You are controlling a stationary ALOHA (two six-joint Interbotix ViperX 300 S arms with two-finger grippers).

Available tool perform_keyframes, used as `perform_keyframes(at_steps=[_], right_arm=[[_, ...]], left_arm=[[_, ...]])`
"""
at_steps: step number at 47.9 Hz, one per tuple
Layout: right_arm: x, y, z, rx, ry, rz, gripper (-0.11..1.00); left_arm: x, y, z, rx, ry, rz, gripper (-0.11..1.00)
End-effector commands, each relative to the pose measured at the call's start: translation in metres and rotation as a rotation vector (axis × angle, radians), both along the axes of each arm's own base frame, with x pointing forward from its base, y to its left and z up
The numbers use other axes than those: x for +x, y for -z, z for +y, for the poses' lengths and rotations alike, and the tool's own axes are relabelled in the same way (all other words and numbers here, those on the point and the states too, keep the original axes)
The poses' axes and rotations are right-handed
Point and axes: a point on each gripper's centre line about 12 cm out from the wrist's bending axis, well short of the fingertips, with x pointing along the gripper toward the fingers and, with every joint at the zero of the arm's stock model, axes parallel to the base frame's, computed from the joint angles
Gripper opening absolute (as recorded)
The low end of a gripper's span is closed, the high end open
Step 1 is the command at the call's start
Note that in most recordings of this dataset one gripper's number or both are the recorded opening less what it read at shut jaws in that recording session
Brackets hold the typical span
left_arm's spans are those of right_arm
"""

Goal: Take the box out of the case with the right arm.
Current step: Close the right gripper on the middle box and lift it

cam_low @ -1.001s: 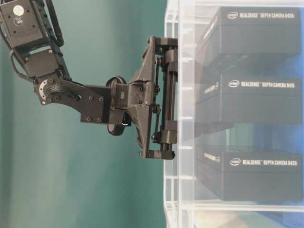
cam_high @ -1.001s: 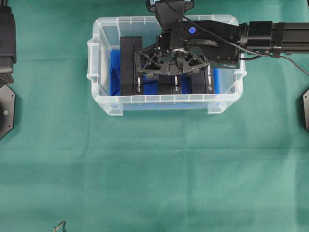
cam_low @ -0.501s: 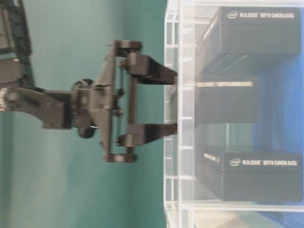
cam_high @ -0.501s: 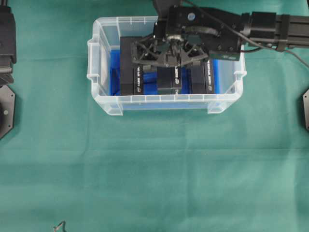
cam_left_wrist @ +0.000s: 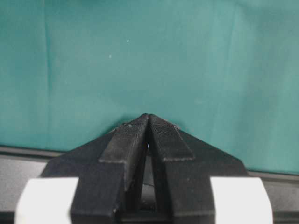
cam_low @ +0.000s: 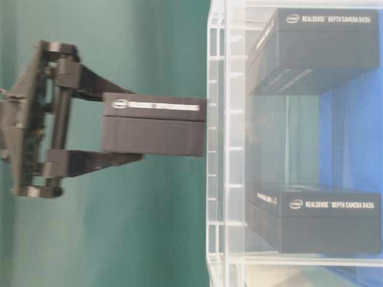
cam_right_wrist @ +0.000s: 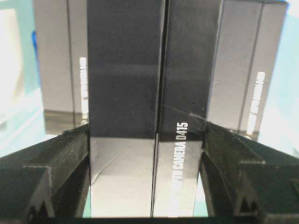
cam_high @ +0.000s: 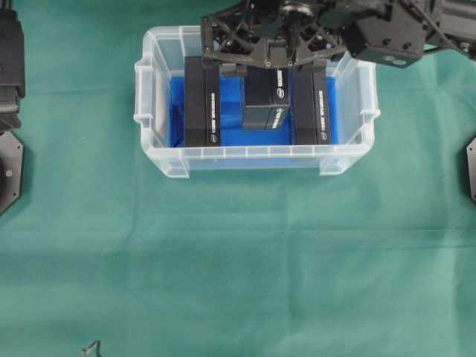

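Middle box [cam_low: 154, 126] now lifted clear above the case [cam_high: 160, 160] rim, right gripper [cam_high: 269, 56] jaws clamped on its sides, two boxes left inside; carry-out remains

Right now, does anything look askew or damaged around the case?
Nothing stands out. The right gripper holds the middle box squarely, lifted above the case. The two remaining boxes sit straight and parallel inside.

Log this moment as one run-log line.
right gripper: shut on middle box | box: lifted clear above case rim | two boxes remain inside | left gripper: shut, idle
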Motion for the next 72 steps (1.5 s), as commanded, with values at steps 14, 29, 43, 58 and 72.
perform_keyframes(at_steps=[14, 29, 43, 58, 72], right_arm=[[-0.0155, -0.0469, 0.0063, -0.035, 0.001, -0.064, 0.65], [-0.0156, -0.0463, 0.0056, -0.040, 0.003, -0.059, 0.65], [-0.0155, -0.0463, 0.0059, -0.043, 0.002, -0.058, 0.65], [-0.0156, -0.0464, 0.0056, -0.046, 0.003, -0.058, 0.65], [-0.0158, -0.0466, 0.0045, -0.054, 0.006, -0.057, 0.65]], left_arm=[[0.0010, -0.0082, 0.0010, 0.003, -0.005, -0.026, 0.00], [0.0010, -0.0082, 0.0010, 0.003, -0.005, -0.026, 0.00], [0.0007, -0.0085, 0.0009, 0.003, -0.005, -0.028, 0.00], [0.0007, -0.0085, 0.0009, 0.003, -0.005, -0.028, 0.00], [0.0010, -0.0082, 0.0010, 0.002, -0.007, -0.026, 0.00]])
